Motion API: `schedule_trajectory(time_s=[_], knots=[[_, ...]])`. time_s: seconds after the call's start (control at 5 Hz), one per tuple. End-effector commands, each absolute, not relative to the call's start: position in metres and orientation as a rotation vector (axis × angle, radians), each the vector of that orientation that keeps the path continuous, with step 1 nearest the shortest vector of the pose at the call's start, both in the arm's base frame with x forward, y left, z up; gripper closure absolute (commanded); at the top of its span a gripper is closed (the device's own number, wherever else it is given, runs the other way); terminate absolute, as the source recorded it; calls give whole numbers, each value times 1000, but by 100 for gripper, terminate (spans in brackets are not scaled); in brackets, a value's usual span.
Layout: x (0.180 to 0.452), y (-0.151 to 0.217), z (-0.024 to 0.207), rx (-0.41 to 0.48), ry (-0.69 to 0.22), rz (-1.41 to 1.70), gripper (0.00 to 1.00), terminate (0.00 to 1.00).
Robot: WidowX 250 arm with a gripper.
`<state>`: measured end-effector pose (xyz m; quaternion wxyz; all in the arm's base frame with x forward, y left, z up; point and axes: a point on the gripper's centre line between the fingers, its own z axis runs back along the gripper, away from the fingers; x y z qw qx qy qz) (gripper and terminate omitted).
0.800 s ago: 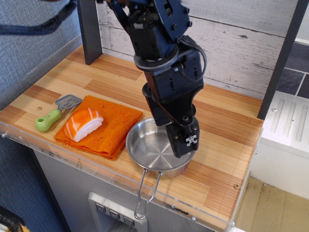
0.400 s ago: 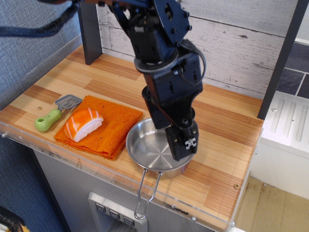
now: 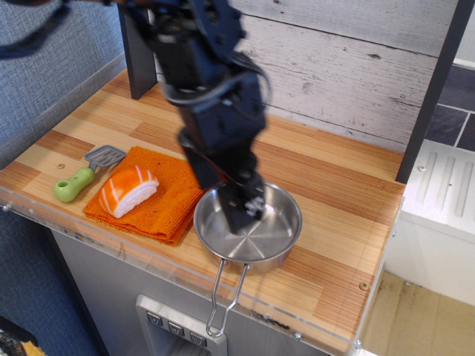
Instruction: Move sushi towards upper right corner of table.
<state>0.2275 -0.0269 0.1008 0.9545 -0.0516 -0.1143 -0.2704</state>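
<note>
Sushi (image 3: 128, 190) on orange cloth (image 3: 169, 194) left of pan (image 3: 282, 230), ungrasped; pincer (image 3: 243, 213) blurred above pan, gap unreadable, likely approaching.

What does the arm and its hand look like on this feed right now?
The arm is black throughout, built of blocky, angular housings with bolt heads showing near the top. A dark cable loops along its side. The hand is a narrow black piece with a small pale patch, too blurred to read as a marking. Motion blur hides finer detail.
</note>
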Motion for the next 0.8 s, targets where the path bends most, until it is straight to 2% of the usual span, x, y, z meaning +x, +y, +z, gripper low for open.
schedule_trajectory(time_s=[0.0, 0.6], knots=[[230, 14, 106, -32, -232, -428, 0, 0], [238, 78, 85, 42, -199, -242, 0, 0]])
